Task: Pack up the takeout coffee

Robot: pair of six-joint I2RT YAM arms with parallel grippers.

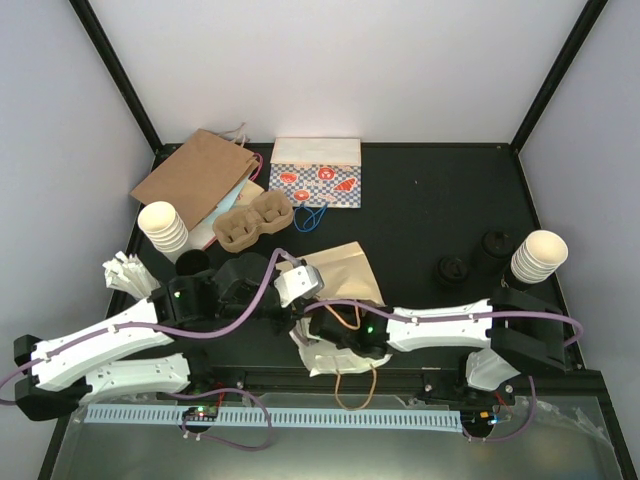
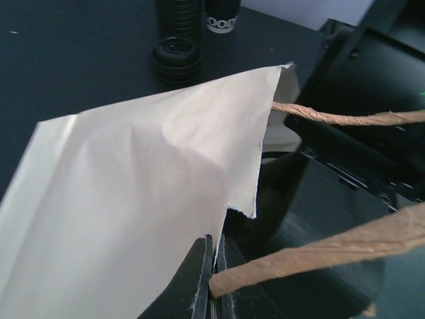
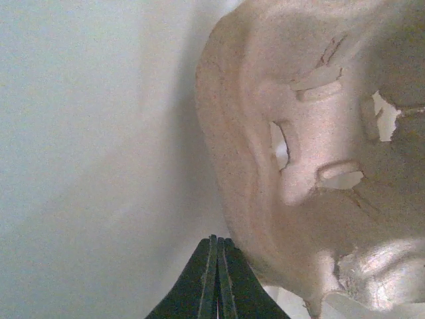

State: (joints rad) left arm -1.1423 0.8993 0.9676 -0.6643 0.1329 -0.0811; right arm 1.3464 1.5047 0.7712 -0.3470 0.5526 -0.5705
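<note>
**Figure.** Both arms meet at the centre of the overhead view over a cream paper bag (image 1: 345, 268). The left end effector (image 2: 214, 266) is clamped on the bag's edge, with a twine handle (image 2: 319, 249) lying against its fingers. The right end effector (image 3: 218, 259) has its fingers together; we cannot tell whether paper is pinched between them.

We take the round black lid at the left centre of the overhead view, just below the stack of lidless cups (image 1: 163, 228), for the takeout coffee (image 1: 192, 263). Its cup wall is hidden from above. It stands on the surface (image 1: 420, 200), outside every bag.

**Hazards.** We judge three.
- The paper beside the left fingers already has a ragged edge, so a harder pull could tear it further.
- The handle could snag in the fingers on release.
- With both arms at the bag, whichever lets go to fetch the cup may let the mouth fall shut.

**Containers.**
- The cream bag's inside cannot be read. A moulded pulp form (image 3: 312, 166) fills the right of the right wrist view, but we cannot say whether it sits inside.
- The cup carrier (image 1: 255, 222) shows empty wells.
- The brown paper bag (image 1: 195, 175) and the patterned bag (image 1: 315, 175) lie flat, and their contents are not visible.
</note>
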